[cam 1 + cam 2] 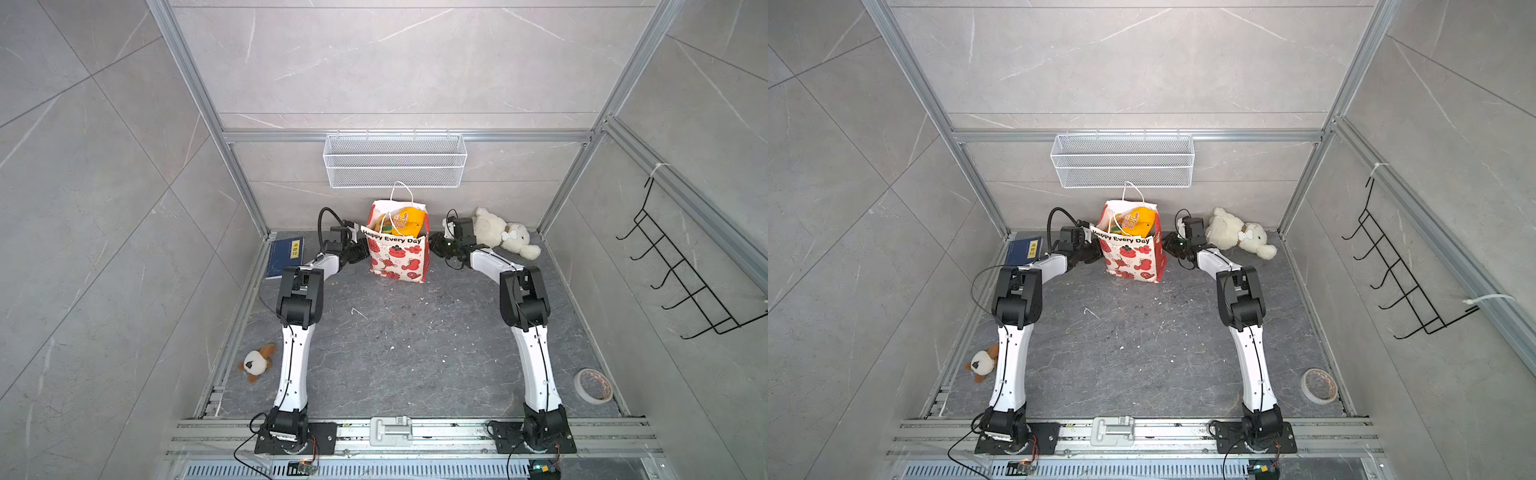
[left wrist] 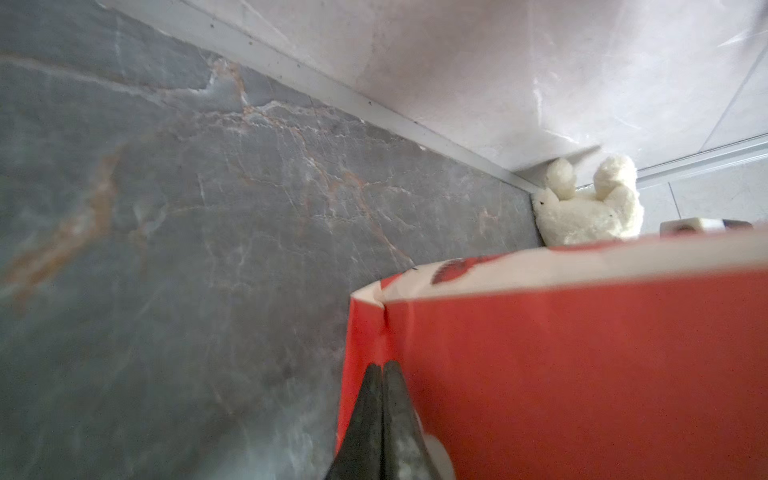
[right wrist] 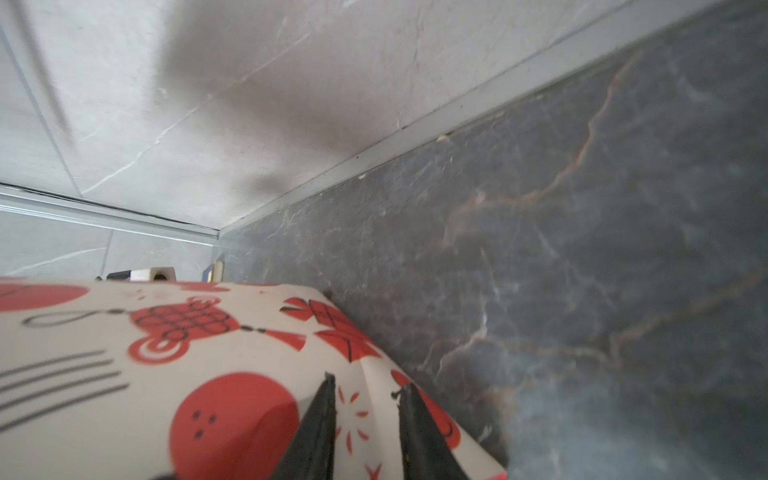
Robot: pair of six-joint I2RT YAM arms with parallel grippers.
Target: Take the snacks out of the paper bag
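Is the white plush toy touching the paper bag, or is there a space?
Apart. Both top views show the white plush toy lying to the side of the paper bag, with the right pincer between them.

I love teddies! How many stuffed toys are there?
2. A fluffy white plush lies at the back, right of the red-printed paper bag; a small brown-and-white plush lies front left. The bag could hide more.

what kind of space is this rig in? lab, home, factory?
Likely a lab test cell, not a real home: an aluminium frame holds marble-look wall panels, the left arm and right arm are bolted to a base rail, and a wire basket hangs on the back wall.
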